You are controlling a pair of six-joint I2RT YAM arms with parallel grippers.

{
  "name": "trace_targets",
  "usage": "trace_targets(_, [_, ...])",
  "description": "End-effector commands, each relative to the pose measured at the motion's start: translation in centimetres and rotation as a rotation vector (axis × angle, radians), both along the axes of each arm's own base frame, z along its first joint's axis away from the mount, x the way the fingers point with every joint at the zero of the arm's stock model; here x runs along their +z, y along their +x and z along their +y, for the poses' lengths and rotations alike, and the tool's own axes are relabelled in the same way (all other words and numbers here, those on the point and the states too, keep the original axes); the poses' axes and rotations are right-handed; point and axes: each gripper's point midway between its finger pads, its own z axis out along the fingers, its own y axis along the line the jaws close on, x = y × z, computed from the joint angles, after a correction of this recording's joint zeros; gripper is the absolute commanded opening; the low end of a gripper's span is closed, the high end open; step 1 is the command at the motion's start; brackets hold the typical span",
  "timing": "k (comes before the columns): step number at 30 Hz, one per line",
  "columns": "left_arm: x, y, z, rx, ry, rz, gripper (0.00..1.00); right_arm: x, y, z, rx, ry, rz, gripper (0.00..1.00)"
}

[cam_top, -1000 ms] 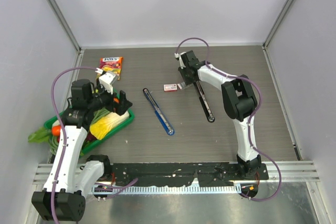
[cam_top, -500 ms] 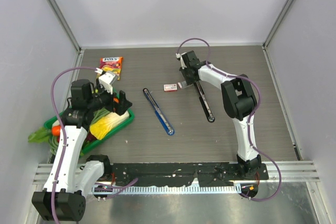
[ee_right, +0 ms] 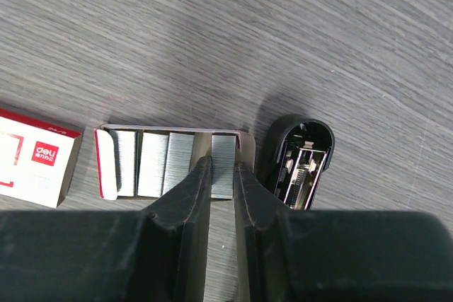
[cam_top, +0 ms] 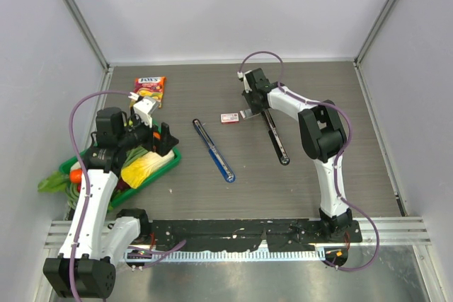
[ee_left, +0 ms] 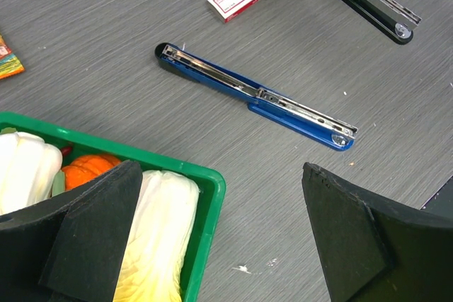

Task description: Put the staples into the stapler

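Right gripper (ee_right: 223, 169) pinches one strip of staples (ee_right: 224, 148) in its tray (ee_right: 106, 167); strip's long axis runs 12 to 6. Black stapler (ee_right: 297, 160) sits just beside at 3 o'clock, so the right arm is nearer. Left gripper (ee_left: 223, 228) is spread wide.

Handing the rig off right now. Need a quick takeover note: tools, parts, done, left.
Left tool: open, empty, over the edge of the green bin.
Right tool: shut on the staples, one strip not yet lifted from the open box tray.
Black stapler lies open right beside that tray; blue stapler lies open mid-table.
Done: strip pinched.
Left: lift it, seat it in a stapler's channel, close up.
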Motion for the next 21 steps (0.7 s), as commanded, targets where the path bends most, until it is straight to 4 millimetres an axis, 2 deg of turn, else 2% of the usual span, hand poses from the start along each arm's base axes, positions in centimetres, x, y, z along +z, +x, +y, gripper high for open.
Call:
trace_targets(1, [0.8, 0.5, -0.2, -0.011, -0.020, -0.041, 1.00, 4.5, 1.5, 0.8, -0.008, 0.065, -0.091, 0.18])
trace_targets(21, [0.9, 0.6, 0.5, 0.012, -0.029, -0.041, 1.00, 8.0, 1.0, 1.5, 0.009, 0.133, -0.135, 0.19])
